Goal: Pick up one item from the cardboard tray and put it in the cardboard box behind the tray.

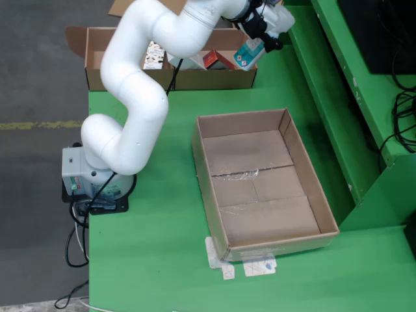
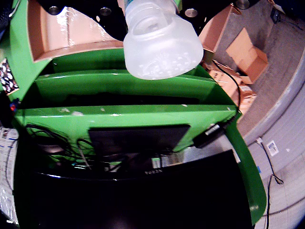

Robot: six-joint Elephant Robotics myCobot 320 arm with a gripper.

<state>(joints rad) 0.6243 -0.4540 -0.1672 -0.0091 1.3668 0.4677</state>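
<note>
Overhead view: a translucent plastic bottle (image 1: 250, 53) is held by the jaws of the gripper (image 1: 262, 40), raised over the right end of the shallow cardboard tray (image 1: 97, 45), which sits at the far edge of the green counter (image 1: 162, 260). Other packaged items (image 1: 211, 60) are left in the tray. The brown cardboard box (image 1: 263, 185), open-topped with taped flaps, is seen well apart, with bare counter around it. From the gripper-mounted view, the bottle's rounded, cloudy base (image 2: 162, 45) is shown over stepped green ledges.
</note>
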